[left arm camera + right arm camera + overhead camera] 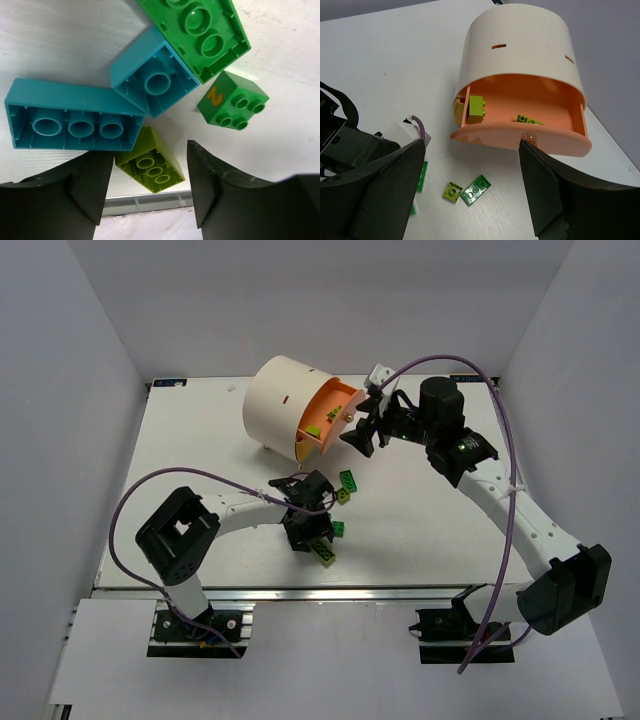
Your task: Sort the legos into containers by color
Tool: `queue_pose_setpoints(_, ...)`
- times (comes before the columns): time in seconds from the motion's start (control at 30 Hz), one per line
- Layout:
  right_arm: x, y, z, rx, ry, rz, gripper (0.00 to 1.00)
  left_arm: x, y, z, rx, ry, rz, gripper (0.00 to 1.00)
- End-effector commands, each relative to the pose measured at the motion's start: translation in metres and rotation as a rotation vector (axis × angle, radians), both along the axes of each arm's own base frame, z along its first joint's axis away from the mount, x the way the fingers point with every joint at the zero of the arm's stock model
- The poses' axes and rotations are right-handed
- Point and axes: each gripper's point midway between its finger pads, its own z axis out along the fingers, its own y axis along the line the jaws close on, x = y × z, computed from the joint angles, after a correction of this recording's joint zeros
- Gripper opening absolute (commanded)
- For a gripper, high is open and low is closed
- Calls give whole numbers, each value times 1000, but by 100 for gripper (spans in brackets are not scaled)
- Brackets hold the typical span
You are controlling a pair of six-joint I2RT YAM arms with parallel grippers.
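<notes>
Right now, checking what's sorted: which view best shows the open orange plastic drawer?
Right wrist: the orange plastic drawer lies open toward it, yellow-green bricks visible inside. Top external shows it small; left wrist, not at all.

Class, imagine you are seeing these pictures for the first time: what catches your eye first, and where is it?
The cream drum stands out at the far side of the table, its orange drawer pulled out with yellow-green bricks inside and the right pincer open before it. Near the front, the left pincer hangs open over a cluster of bricks, teal, green and yellow-green.
</notes>
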Motion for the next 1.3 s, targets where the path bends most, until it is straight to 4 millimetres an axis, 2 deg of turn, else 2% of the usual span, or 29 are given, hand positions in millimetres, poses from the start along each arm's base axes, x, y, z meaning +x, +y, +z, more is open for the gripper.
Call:
queue_pose_setpoints(0.0,-3,-8,25,49,-68,-13,81,-13,32,-26,197,25,-23,70)
queue_pose_setpoints(0.17,-3,-13,21,46,-57,-22,81,-15,29,-28,249,12,-63,63)
queue_pose_setpoints(0.27,-5,-16,19,43,-50,-24,81,-17,28,-30,280,7,-89,52)
queue_pose_setpoints(0.3,-6,-16,16,41,-44,-21,81,-17,29,-30,291,10,-95,44)
queue_pose_setpoints(0.37,-8,-18,12,34,-30,-23,81,-17,29,-28,308,0,-105,34)
queue_pose_setpoints(0.43,-11,-21,6,26,-12,-20,80,-14,26,-20,311,-23,-115,21)
queue_pose_setpoints(0.53,-15,-28,2,18,7,-33,75,-9,14,7,253,-108,-144,11)
queue_pose_setpoints(0.57,-18,-31,-2,19,24,-46,69,-7,12,16,232,-132,-149,6)
queue_pose_setpoints(0.6,-15,-36,-5,15,35,-77,65,-4,5,39,170,-195,-161,2)
queue_pose_setpoints(0.63,-14,-39,-7,13,45,-99,60,-3,4,50,140,-226,-168,0)
queue_pose_setpoints(0.67,-15,-44,-13,16,80,-129,46,-1,4,63,112,-260,-176,0)
queue_pose_setpoints(0.7,-8,-52,-18,13,96,-184,37,5,7,88,59,-318,-157,0)
queue_pose_setpoints(0.73,-8,-55,-21,12,111,-206,30,9,7,103,28,-348,-149,0)
queue_pose_setpoints(0.77,-6,-60,-24,12,125,-234,17,11,9,116,13,-382,-148,0)
queue_pose_setpoints(0.8,-4,-65,-34,10,162,-275,12,14,15,128,25,-417,-150,0)
queue_pose_setpoints(0.83,-3,-69,-37,12,175,-292,10,20,20,149,16,-484,-130,0)
queue_pose_setpoints(0.87,-2,-71,-41,9,188,-303,9,26,19,171,-3,-532,-123,0)
queue_pose_setpoints(0.93,-4,-73,-51,1,225,-311,10,40,30,198,36,-622,-109,0)
queue_pose_setpoints(0.97,-3,-76,-57,-4,243,-317,13,48,28,221,25,-677,-99,0)
queue_pose_setpoints(1.03,-6,-75,-71,-19,284,-305,17,59,33,243,67,-751,-106,0)
queue_pose_setpoints(1.07,-8,-74,-76,-27,297,-300,20,75,38,263,111,-819,-80,0)
queue_pose_setpoints(1.13,-14,-72,-91,-55,309,-263,26,92,42,287,152,-889,-48,0)
queue_pose_setpoints(1.17,-16,-71,-95,-69,304,-246,35,109,46,311,190,-962,-8,0)
queue_pose_setpoints(1.23,-24,-72,-113,-101,313,-217,45,129,50,334,225,-1027,31,0)
queue_pose_setpoints(1.27,-28,-70,-118,-106,320,-194,50,146,52,340,278,-1067,41,0)
